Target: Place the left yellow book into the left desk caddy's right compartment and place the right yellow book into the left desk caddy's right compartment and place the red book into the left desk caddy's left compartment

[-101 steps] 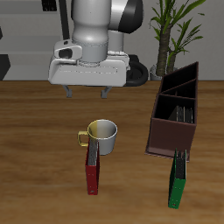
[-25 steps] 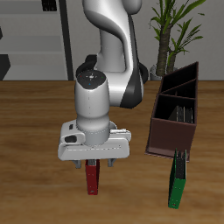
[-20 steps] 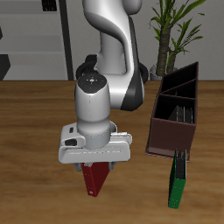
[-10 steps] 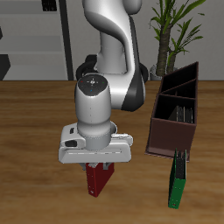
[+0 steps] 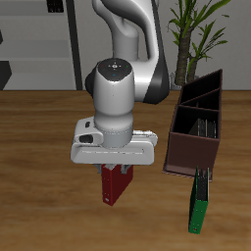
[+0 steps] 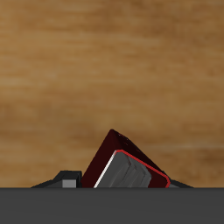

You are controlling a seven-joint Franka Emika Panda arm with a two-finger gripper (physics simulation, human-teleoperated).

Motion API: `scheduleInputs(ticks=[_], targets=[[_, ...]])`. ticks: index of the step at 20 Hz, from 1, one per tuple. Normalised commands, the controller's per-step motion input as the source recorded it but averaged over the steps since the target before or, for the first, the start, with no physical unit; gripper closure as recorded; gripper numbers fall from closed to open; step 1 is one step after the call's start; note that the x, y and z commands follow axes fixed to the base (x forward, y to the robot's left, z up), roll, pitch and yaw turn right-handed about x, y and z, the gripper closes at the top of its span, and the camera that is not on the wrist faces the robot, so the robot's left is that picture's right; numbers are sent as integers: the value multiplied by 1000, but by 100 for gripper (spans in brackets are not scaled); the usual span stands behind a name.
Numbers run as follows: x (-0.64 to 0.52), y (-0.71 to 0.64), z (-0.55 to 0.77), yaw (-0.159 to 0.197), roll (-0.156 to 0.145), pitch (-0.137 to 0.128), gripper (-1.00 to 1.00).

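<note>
My gripper (image 5: 118, 171) is shut on the red book (image 5: 116, 184), which hangs tilted above the wooden table, clear of its surface. In the wrist view the red book (image 6: 123, 163) shows a dark-red cover and pale page edges between the fingers. The left desk caddy (image 5: 189, 152), a long dark-brown box with partitions, stands beside the arm, a short way off. Two thin grey-looking yellow books (image 5: 204, 127) stand upright in its end section nearest the table's front; I cannot tell one from the other.
A green book (image 5: 200, 202) stands on the table just in front of the caddy's near end. A potted plant (image 5: 194, 34) stands behind the caddy. The arm's body hides the table surface behind the gripper.
The gripper closed on the red book and lifted it off the table, then rose and shifted a little toward the caddy. The mug seen earlier is now hidden behind the arm.
</note>
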Motion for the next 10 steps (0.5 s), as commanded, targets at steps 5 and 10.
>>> scheduleInputs(ticks=[5, 10], targets=[[-281, 179, 850, -19, -48, -66, 100], [-352, 73, 691, -20, -68, -28, 100]])
